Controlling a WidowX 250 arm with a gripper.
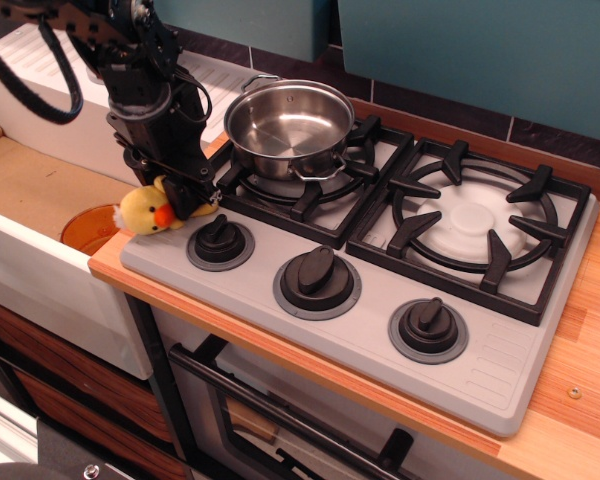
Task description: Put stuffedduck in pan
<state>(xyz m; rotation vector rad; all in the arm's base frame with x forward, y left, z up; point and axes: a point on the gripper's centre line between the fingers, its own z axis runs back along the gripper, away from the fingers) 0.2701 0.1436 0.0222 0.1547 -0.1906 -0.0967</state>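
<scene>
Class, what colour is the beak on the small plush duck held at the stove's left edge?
Orange, on the small yellow plush duck; the observation.image view shows it best.

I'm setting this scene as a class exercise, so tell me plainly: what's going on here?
A black robot arm's claw is shut on a small yellow stuffed duck at the stove's front left corner, above and left of the leftmost knob. The duck looks slightly raised off the stovetop, though that is hard to judge. The steel pan sits empty on the left burner, just behind and to the right, so the duck is not yet in it.
</scene>
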